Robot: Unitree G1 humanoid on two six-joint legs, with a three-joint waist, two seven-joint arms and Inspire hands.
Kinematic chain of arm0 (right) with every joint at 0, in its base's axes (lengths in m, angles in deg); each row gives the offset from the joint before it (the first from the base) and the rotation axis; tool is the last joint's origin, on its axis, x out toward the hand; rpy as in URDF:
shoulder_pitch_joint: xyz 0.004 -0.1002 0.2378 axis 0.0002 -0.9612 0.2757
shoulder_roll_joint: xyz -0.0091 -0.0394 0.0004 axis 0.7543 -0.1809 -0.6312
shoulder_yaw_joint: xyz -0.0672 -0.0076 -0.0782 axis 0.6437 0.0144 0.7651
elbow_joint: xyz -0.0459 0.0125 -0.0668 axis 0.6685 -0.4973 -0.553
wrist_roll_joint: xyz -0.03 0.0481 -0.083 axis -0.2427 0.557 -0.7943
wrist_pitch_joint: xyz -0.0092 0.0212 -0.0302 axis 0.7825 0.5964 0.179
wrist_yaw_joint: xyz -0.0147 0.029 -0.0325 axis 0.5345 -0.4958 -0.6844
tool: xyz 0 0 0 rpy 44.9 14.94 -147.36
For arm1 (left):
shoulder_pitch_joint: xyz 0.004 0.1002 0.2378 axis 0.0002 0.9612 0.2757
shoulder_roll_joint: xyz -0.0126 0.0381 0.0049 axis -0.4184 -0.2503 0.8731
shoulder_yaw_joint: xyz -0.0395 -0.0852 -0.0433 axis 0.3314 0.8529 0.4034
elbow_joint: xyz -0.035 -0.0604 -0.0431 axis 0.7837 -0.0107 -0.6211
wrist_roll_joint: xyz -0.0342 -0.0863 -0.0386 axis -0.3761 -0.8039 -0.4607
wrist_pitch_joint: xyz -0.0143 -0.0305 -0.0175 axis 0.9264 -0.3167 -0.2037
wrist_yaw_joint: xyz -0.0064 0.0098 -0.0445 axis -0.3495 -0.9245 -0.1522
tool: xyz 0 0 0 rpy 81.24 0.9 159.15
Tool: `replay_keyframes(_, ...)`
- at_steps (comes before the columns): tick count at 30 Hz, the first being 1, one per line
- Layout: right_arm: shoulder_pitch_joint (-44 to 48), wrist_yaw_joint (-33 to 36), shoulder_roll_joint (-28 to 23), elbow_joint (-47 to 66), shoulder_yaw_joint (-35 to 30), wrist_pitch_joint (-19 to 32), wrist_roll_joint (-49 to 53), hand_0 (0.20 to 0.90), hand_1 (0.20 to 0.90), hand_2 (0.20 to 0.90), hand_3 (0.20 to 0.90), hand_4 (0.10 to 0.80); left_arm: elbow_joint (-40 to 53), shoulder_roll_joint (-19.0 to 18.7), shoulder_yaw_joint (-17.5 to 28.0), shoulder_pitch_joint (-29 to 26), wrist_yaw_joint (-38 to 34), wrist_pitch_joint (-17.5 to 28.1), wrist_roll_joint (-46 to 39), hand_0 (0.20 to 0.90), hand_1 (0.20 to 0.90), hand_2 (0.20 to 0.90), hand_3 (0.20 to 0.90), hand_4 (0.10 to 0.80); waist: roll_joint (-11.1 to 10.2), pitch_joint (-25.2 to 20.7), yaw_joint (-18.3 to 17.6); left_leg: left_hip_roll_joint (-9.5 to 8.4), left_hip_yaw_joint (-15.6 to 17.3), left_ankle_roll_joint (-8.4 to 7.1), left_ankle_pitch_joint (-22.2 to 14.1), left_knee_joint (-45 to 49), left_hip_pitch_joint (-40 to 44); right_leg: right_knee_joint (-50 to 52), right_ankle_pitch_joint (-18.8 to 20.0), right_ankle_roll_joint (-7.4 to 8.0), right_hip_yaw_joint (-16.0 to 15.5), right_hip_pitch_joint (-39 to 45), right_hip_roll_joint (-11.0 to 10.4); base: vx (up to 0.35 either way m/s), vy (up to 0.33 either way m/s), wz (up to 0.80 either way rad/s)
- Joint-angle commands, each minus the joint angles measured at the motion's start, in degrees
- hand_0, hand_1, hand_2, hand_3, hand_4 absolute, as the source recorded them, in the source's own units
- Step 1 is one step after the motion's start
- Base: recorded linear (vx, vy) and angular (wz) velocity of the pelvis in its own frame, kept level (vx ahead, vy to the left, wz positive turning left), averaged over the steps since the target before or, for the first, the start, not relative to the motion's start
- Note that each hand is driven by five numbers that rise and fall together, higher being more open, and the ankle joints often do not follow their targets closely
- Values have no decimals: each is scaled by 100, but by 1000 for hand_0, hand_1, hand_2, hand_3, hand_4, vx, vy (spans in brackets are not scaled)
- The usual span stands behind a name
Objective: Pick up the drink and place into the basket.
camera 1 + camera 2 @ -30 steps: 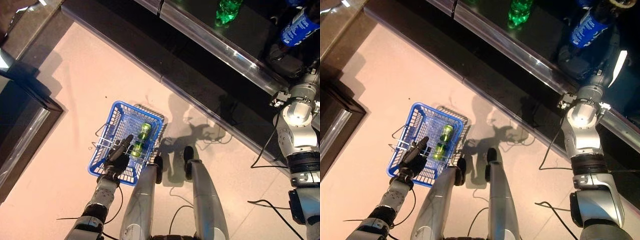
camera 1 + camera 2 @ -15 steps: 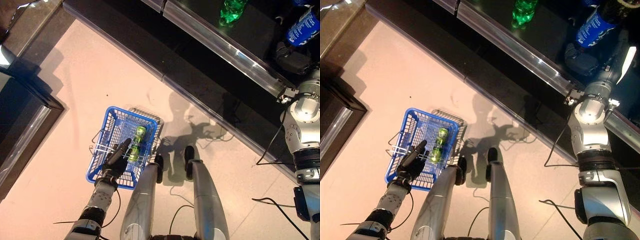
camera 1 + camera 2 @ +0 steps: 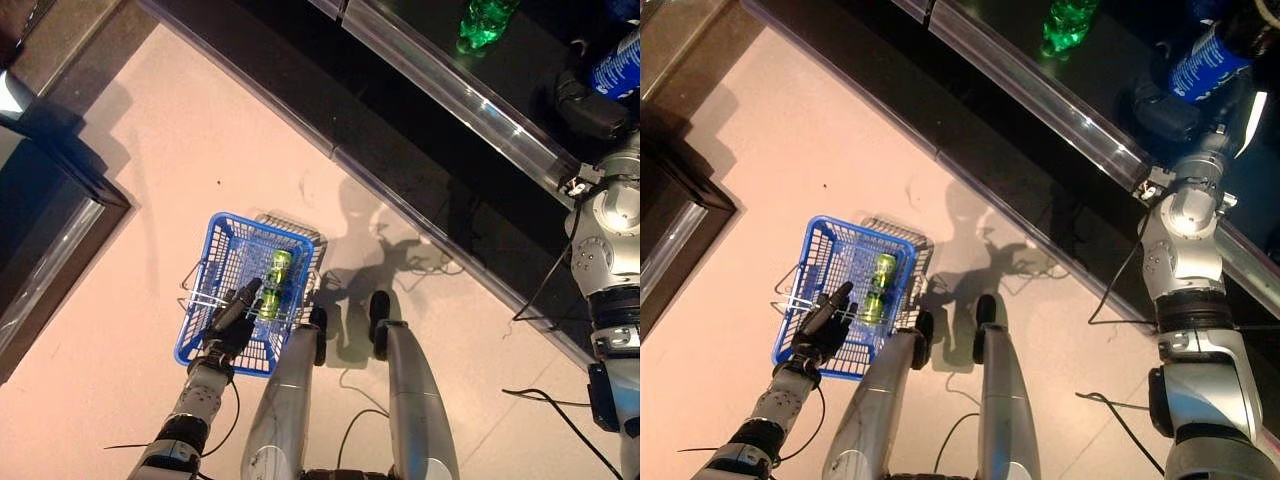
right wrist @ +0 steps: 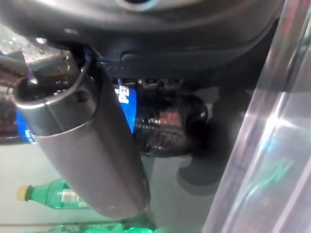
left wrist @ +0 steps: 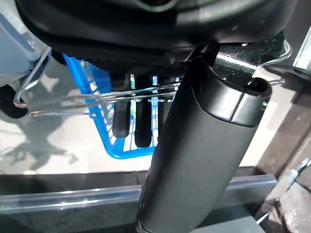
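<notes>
Drink: dark bottle with blue label (image 3: 1208, 68), far right, on the dark shelf (image 3: 1110, 60) behind the metal rail (image 3: 1040, 105); not yet lifted clear.
Right hand: dark hand (image 3: 1168, 108) at the bottle's lower end; in the right wrist view, thumb (image 4: 82, 145) and fingers open beside the dark body, blue label (image 4: 127, 104) showing between them. Not yet closed on the bottle.
Left hand: (image 3: 232, 318) near left, low over the basket's near rim; in the left wrist view, fingers (image 5: 141, 124) hooked under the wire handles (image 5: 97, 94). Closed on the handles, carrying the basket.
Basket: blue wire basket (image 3: 205, 335), near left above the floor, well apart from the shelf. Open top facing up.
Basket contents: two green cans (image 3: 275, 283) lying end to end along the right side; left side of the bottom bare.
Other stock: green bottle (image 3: 1068, 28) lying on the shelf, left of the blue-labelled one, untouched.
Step in hand: judged as the pick, grasp not yet made, lift not begun.
Next move: calls for gripping and raising the bottle over the rail without striking it, then a long carry across and down to the basket.
Release point: bare left half of the basket, clear of the cans and the wire handles.
Risk: round, smooth body likely to slip or tilt in the grasp during the carry.
</notes>
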Motion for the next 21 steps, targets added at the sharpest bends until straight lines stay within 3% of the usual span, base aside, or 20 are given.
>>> replay_keyframes(1,681,-196,-687,161,-142,711,422,738,738,738,711,611,612,-453,-21,502,582,201,10,300,300,300,200,100,140,-122,128,-268,-583,194,714,-1110,289,-134,-371,-213,-219,605,298,18,-26,3)
replay_keyframes(2,687,-228,-661,132,-165,778,490,476,476,476,406,306,615,-454,-29,503,567,201,15,300,300,300,200,100,141,-122,135,-268,-590,192,711,-1109,292,-132,-378,-215,-228,611,292,0,0,0)
replay_keyframes(3,712,-283,-647,128,-168,833,664,352,352,352,260,160,619,-455,-25,510,569,197,14,300,300,300,200,100,143,-122,144,-272,-596,190,714,-1117,295,-144,-381,-218,-228,619,294,23,-17,3)
replay_keyframes(4,745,-320,-600,116,-211,906,740,300,300,300,200,100,610,-463,-43,505,566,203,-5,300,300,300,200,100,149,-122,147,-269,-604,189,715,-1126,295,-134,-392,-221,-237,616,296,0,0,0)
replay_keyframes(10,894,-426,-517,94,-304,1240,848,300,300,300,200,100,616,-437,-80,508,561,233,-17,300,300,300,200,100,188,-122,168,-269,-647,180,767,-1231,324,-127,-412,-221,-241,612,309,0,0,0)
replay_keyframes(21,1107,606,-790,72,-127,1471,-400,300,300,300,200,100,724,-415,-134,539,600,245,-119,300,300,300,200,100,227,-122,159,-261,-644,207,835,-1379,359,-194,-379,-212,-209,599,340,-6,6,3)
